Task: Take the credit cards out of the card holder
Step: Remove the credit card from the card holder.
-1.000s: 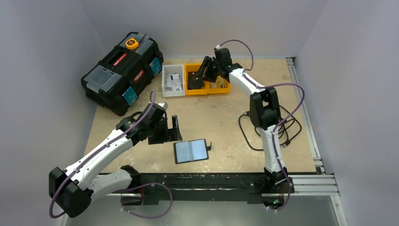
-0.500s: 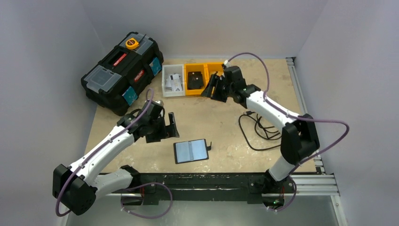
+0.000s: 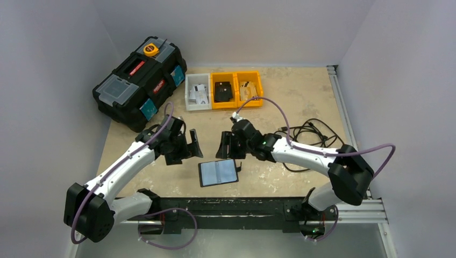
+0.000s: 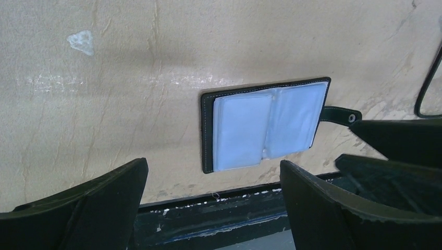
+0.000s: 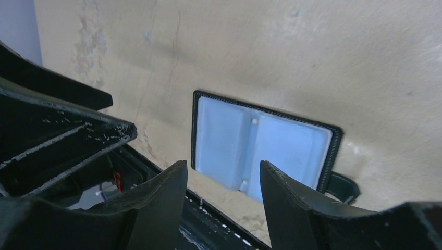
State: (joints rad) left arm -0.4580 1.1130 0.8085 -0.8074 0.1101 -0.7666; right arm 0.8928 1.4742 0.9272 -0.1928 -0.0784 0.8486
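Observation:
The card holder [image 3: 218, 172] lies open and flat near the table's front edge, its snap tab [image 3: 239, 167] pointing right. Pale bluish plastic sleeves [image 4: 240, 130] fill both of its inner sides and also show in the right wrist view [image 5: 224, 138]. My left gripper [image 3: 191, 145] hovers just left of and behind the card holder [image 4: 207, 130], open wide, nothing between its fingers [image 4: 212, 164]. My right gripper [image 3: 226, 146] hangs just behind the holder's far edge [image 5: 333, 140], open and empty [image 5: 223, 165]. Neither gripper touches the holder.
A large black toolbox [image 3: 140, 83] sits at the back left. A white bin [image 3: 197, 97] and two orange bins [image 3: 237, 88] stand at the back centre. A black cable [image 3: 309, 134] lies coiled on the right. A black rail [image 3: 242, 207] runs along the near edge.
My right arm has swung from the orange bins at the back down to the front, and is still moving, now just behind the card holder. The left gripper has shifted slightly back and stays open.

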